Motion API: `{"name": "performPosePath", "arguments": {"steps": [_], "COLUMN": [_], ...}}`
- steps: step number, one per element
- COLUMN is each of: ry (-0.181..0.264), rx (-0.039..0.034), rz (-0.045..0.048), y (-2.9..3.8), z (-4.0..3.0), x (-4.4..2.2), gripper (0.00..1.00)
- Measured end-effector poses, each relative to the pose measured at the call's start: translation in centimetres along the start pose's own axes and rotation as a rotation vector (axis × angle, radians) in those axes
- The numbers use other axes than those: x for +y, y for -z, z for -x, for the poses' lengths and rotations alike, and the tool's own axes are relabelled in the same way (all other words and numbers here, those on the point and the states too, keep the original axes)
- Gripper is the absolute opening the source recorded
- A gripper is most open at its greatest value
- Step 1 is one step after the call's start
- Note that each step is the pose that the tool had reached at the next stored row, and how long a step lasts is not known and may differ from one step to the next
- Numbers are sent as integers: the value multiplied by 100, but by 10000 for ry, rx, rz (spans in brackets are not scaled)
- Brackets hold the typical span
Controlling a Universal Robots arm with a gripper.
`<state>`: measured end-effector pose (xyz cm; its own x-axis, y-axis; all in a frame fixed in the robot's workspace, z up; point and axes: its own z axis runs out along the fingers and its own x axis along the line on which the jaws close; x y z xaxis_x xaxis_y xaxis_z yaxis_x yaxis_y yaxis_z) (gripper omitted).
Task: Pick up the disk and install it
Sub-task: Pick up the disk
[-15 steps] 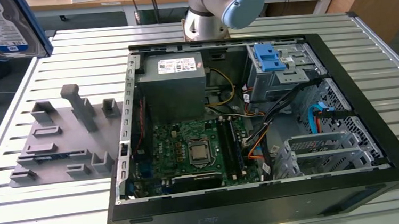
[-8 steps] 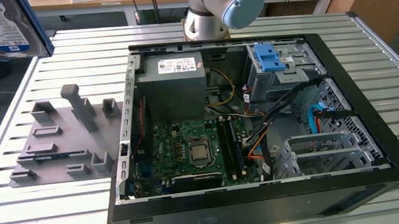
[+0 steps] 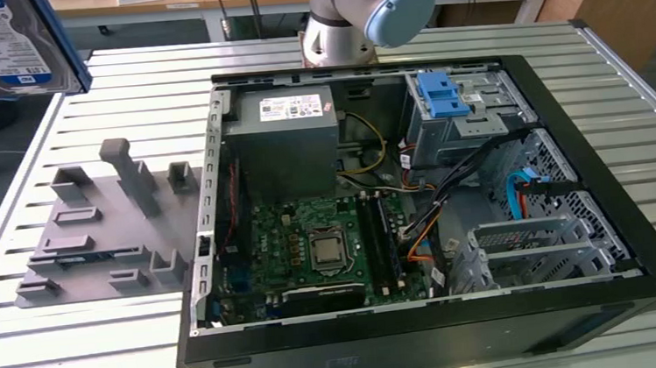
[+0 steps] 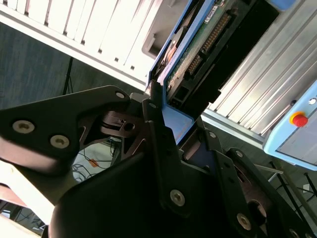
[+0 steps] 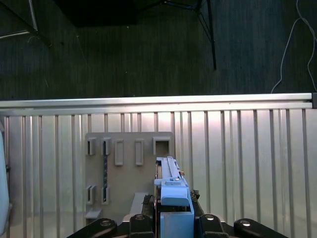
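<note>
While the disk (image 3: 10,42) hangs high at the exterior view's left, its label facing the camera and well apart from the open case (image 3: 411,344), the grey rack (image 3: 87,247) sits on the slatted counter (image 3: 85,361) just beside the case's wall — the arm (image 3: 367,5) stands at the counter's far edge. Inside the case lie a green board (image 3: 315,238) and a grey supply box (image 3: 290,143). A blue latch (image 3: 442,96) tops the silver cage (image 3: 481,117) at the case's far corner.

In the second wrist view the tool (image 4: 178,124) is clamped on the disk (image 4: 198,49), black fingers (image 4: 154,119) pressed to its blue frame, green underside showing.

In the first wrist view the disk (image 5: 171,181) stands edge-on in the tool (image 5: 174,218) — seen against the rack (image 5: 129,163) and the counter (image 5: 247,158).
</note>
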<state>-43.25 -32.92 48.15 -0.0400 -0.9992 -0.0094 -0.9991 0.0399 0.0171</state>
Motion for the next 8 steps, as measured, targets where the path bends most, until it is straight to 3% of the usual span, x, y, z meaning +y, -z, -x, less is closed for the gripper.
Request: {"name": "performPosePath", "arguments": {"steps": [8], "ry": [0], "rx": [0], "rz": [0], "y": [0], "z": [1], "x": [-29], "gripper": [36]}}
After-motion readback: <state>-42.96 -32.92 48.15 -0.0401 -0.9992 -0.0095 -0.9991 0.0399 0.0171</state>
